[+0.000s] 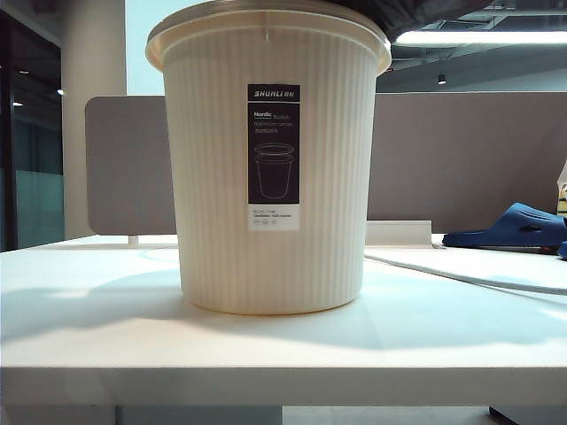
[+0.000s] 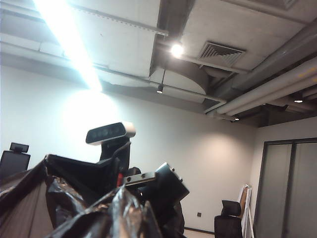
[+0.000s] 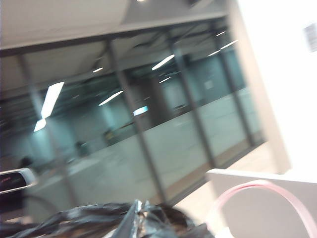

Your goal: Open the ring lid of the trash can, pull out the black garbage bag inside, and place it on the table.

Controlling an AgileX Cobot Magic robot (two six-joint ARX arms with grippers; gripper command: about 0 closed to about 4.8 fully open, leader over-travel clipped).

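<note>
Above the trash can [image 1: 270, 168] standing on the table [image 1: 106, 345], both end effectors are out of sight but closed, black garbage bag [image 2: 74, 208] and ring lid [image 3: 262, 198] showing at their wrists.

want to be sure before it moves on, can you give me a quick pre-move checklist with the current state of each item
1. Trash can upright on the table: ok.
2. Ring lid off the can: cannot tell for sure; a pink hoop shows in the right wrist view, but the rim looks capped in the exterior view.
3. Black garbage bag out of the can: ok; it shows in both wrist views and above the rim in the exterior view.
4. Bag on the table: not ok, none lies there.
5. Left gripper and right gripper shut on the bag: cannot tell, no fingers are visible.
6. Landing space beside the can: ok on the left; a cable crosses the right.
</note>
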